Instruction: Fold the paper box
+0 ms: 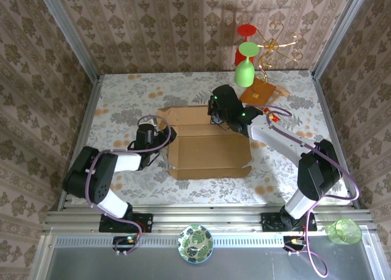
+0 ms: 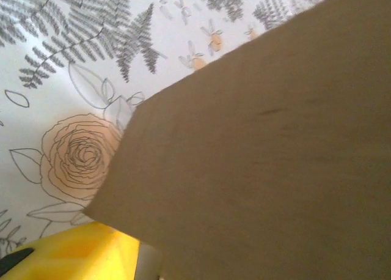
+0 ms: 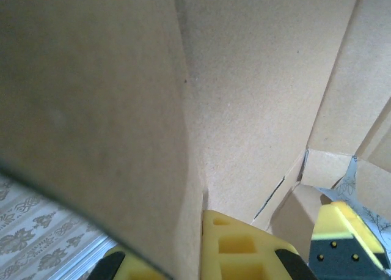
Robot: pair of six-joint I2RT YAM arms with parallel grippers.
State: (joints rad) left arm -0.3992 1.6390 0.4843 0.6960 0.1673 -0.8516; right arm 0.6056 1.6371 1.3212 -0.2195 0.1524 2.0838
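Paper box point(image 1: 211, 150) sits mid-table with its flaps opened out, near edge not far off the near edge of the table point(image 1: 122, 103). There's open tabletop along the far side and on the left. The far right corner is busier (an orange-brown flat piece point(image 1: 259, 93) and a green glass point(image 1: 244, 72) up there).

From above, the left gripper point(image 1: 160, 138) is right at the box's left edge and the right gripper point(image 1: 217, 117) is at its far wall. The right wrist cam adds what the top can't: its fingers point(image 3: 238, 249) are closed on a cardboard wall, one on each side of it. The left wrist cam has one yellow finger point(image 2: 67, 255) beside a panel's corner, with cardboard covering the rest, so I can't tell if that hand is apart or together.
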